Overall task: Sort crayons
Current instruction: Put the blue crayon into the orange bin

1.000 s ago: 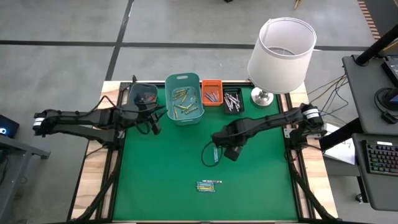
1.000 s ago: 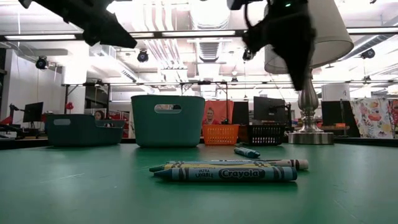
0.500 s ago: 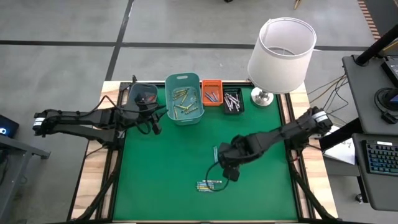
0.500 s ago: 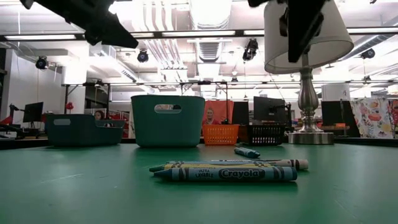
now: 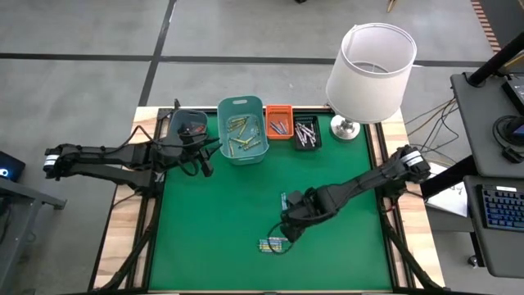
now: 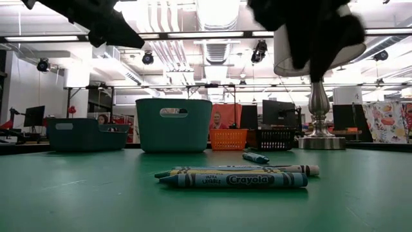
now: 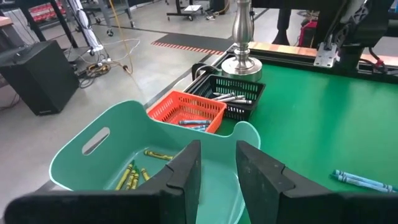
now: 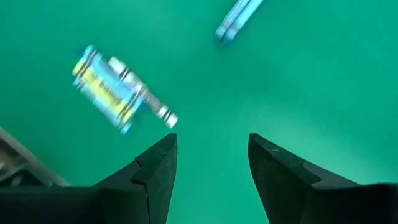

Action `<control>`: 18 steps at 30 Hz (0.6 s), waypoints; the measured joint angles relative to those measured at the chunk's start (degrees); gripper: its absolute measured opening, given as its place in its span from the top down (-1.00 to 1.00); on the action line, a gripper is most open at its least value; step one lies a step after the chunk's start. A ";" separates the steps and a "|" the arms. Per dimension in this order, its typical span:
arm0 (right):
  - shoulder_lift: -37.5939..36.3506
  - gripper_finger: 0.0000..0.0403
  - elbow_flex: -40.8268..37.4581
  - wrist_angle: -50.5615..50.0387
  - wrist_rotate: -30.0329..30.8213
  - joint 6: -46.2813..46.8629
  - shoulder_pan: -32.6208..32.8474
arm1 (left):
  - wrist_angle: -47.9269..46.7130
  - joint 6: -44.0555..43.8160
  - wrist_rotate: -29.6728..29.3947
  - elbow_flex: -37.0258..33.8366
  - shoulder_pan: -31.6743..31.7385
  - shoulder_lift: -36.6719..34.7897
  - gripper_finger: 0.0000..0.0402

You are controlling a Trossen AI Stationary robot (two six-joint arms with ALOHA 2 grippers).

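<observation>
Green desk (image 5: 221,221): your right tool (image 8: 208,163) hangs spread wide, empty, above crayons (image 8: 118,99); left tool (image 7: 214,163) spread, empty, over teal bin (image 7: 93,149).

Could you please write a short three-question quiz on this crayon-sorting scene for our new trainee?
1. True or false: the right gripper hangs open above the green mat, holding nothing.
2. Which bin holds yellow-green crayons: A the teal bin, B the orange bin, C the black bin?
3. Fill in: the loose crayon bundle lies near the mat's ____ edge, opposite the bins.

Key: 1 true; 2 A; 3 front. The left gripper waits near the teal bin.
</observation>
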 joint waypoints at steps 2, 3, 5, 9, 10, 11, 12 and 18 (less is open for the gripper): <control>0.89 0.07 0.00 -0.08 0.21 -1.54 -1.59 | 0.00 0.02 0.00 0.00 0.00 0.00 0.58; 1.40 0.07 0.00 -0.07 0.56 -2.42 -2.48 | 0.00 0.01 0.00 0.00 0.00 0.00 0.58; 2.39 0.07 0.00 -0.07 1.90 -3.68 -4.19 | 0.01 0.00 0.01 0.00 0.00 0.00 0.58; 4.66 0.07 0.00 0.05 3.31 -6.16 -7.27 | 0.06 0.00 0.00 0.00 0.00 -0.02 0.58; 5.22 0.07 0.00 0.07 3.49 -6.74 -7.90 | 0.06 0.02 0.00 0.00 0.02 -0.02 0.58; 5.82 0.07 0.00 0.09 3.75 -7.04 -8.46 | 0.05 0.02 0.00 0.00 0.00 -0.02 0.58; 6.37 0.07 0.00 0.15 4.08 -7.25 -8.99 | 0.07 0.12 0.00 0.00 0.00 -0.02 0.58; 8.77 0.07 -0.07 2.85 4.64 -6.86 -10.81 | 1.27 2.80 0.00 0.00 0.02 -0.04 0.58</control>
